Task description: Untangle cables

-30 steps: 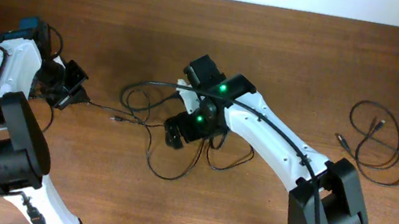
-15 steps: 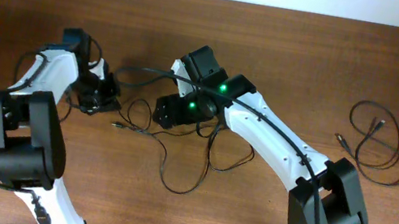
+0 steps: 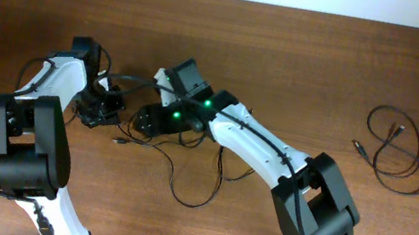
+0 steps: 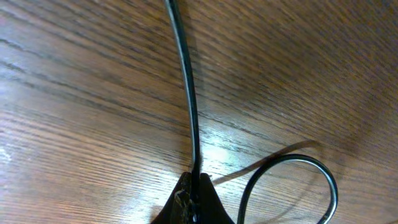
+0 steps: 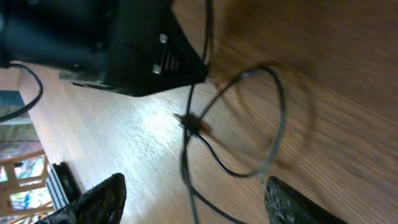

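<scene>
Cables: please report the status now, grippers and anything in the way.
Left gripper shut on one cable. Right gripper open, above the tangled cables. Left gripper close in front of right, little room.

Left gripper (image 3: pixel 100 112): moved right, toward centre. Right gripper (image 3: pixel 142 120): moved left, jaws narrower. Cables (image 3: pixel 187 204): dragged a little toward the robot.

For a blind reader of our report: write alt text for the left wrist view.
The left gripper, shut, pinches a thin black cable at bottom centre; the cable runs straight up and out of frame. A black loop lies to its right on the wooden table.
</scene>
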Tool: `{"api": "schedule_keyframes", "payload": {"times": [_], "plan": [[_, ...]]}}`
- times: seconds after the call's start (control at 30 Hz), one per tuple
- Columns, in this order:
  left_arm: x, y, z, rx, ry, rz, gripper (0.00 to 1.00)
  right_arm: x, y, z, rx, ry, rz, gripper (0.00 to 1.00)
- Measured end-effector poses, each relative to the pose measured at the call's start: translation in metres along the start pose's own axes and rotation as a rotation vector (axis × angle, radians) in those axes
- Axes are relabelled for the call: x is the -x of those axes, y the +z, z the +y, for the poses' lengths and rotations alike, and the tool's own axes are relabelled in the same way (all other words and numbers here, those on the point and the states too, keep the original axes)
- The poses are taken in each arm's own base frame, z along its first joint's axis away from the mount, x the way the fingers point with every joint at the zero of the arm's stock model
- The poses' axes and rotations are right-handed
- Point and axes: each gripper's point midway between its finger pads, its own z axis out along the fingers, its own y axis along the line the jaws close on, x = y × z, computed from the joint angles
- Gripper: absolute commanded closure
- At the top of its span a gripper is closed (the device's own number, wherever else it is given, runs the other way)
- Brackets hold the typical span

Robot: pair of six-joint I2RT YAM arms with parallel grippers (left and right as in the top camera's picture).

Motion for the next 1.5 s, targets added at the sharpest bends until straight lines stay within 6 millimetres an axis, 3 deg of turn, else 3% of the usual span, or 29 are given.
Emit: {"api": "schedule_keyframes", "payload": {"times": [0.17, 0.27, 0.37, 0.47, 0.53, 0.67, 0.93, 1.07, 1.23, 1.3, 1.37, 1.47, 1.5], "plan": [[0.001, -0.004, 0.016, -0.025, -0.106, 0.021, 0.97, -0.004, 0.015, 0.015, -0.044, -0.056, -0.028, 0.32], [0.002, -0.006, 0.016, -0.066, -0.135, 0.031, 0.99, -0.001, 0.026, 0.018, -0.05, -0.083, -0.055, 0.34], [0.0, -0.006, 0.014, -0.084, -0.153, 0.042, 1.0, -0.002, 0.045, 0.012, -0.074, -0.099, -0.069, 0.36], [-0.014, 0.003, 0.015, -0.093, -0.17, 0.083, 1.0, -0.006, 0.059, 0.002, -0.095, -0.1, -0.069, 0.49], [-0.016, 0.004, 0.014, -0.111, -0.175, 0.08, 1.0, -0.009, 0.064, -0.005, -0.108, -0.093, -0.06, 0.51], [-0.019, 0.005, 0.013, -0.131, -0.175, 0.076, 1.0, -0.015, 0.067, -0.011, -0.127, -0.078, -0.037, 0.7], [-0.02, 0.006, 0.013, -0.142, -0.169, 0.059, 1.0, -0.034, 0.064, -0.037, -0.249, -0.033, 0.028, 0.96], [-0.019, 0.006, 0.013, -0.144, -0.169, 0.056, 1.0, -0.038, 0.058, -0.046, -0.295, -0.018, 0.056, 0.96], [-0.019, 0.006, 0.013, -0.147, -0.169, 0.054, 1.0, -0.041, 0.043, -0.054, -0.298, 0.013, 0.102, 0.96], [-0.019, 0.006, 0.013, -0.148, -0.168, 0.054, 1.0, -0.032, 0.029, -0.044, -0.27, 0.0, 0.083, 0.96], [-0.019, 0.006, 0.013, -0.148, -0.168, 0.054, 1.0, -0.013, 0.003, -0.022, -0.232, -0.039, 0.023, 0.96], [-0.019, 0.006, 0.012, -0.148, -0.168, 0.053, 1.0, 0.023, -0.064, 0.037, -0.135, -0.175, -0.125, 0.96], [-0.019, 0.006, 0.012, -0.148, -0.168, 0.053, 1.0, 0.034, -0.095, 0.059, -0.1, -0.224, -0.188, 0.96]]}}
